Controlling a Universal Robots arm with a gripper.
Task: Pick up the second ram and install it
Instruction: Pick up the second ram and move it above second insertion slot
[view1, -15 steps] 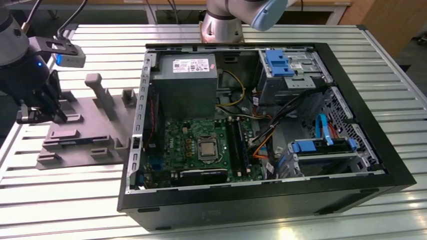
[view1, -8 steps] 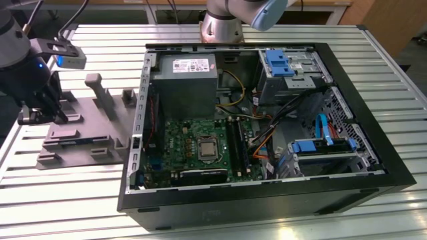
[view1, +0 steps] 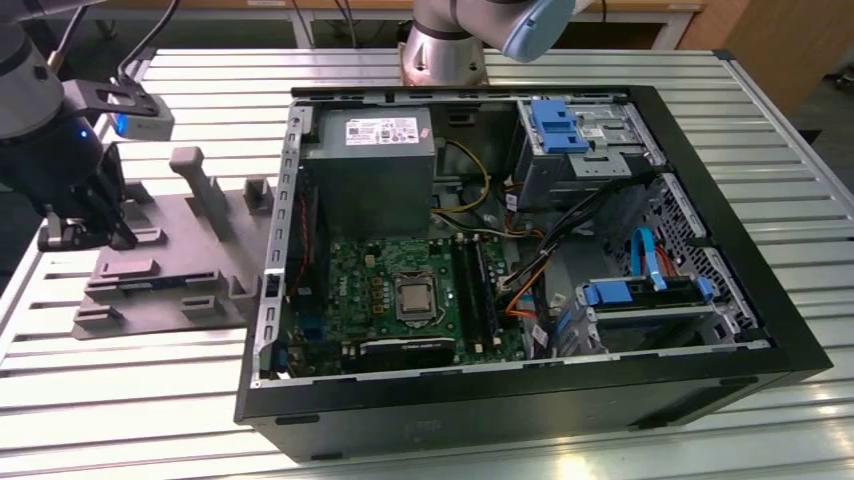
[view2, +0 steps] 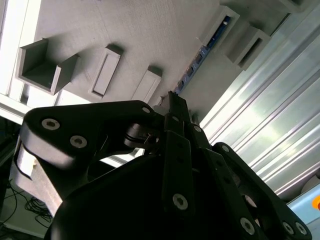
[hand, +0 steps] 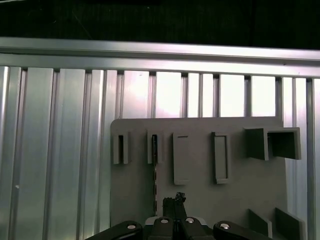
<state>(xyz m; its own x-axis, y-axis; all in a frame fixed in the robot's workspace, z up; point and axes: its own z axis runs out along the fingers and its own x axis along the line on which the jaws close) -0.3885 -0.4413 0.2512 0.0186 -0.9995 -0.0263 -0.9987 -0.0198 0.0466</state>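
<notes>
Exterior view: high, oblique and well back, looking down on the open computer case (view1: 534, 410) and the slatted table (view1: 160, 400). First wrist view: straight down on the grey tray (hand: 200, 200), past the gripper (hand: 176, 199). Second wrist view: close and slanted along the gripper. All three views share the tray.

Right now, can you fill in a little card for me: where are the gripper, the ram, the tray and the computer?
gripper: shut, holding nothing, low over the tray
ram: standing on edge in a tray slot, beside the gripper tip; cannot tell if they touch
tray: grey with raised blocks, on the table, at the exterior view's left of the case
case: open, lying on its side
board: green, inside the case
table: metal slats
</notes>
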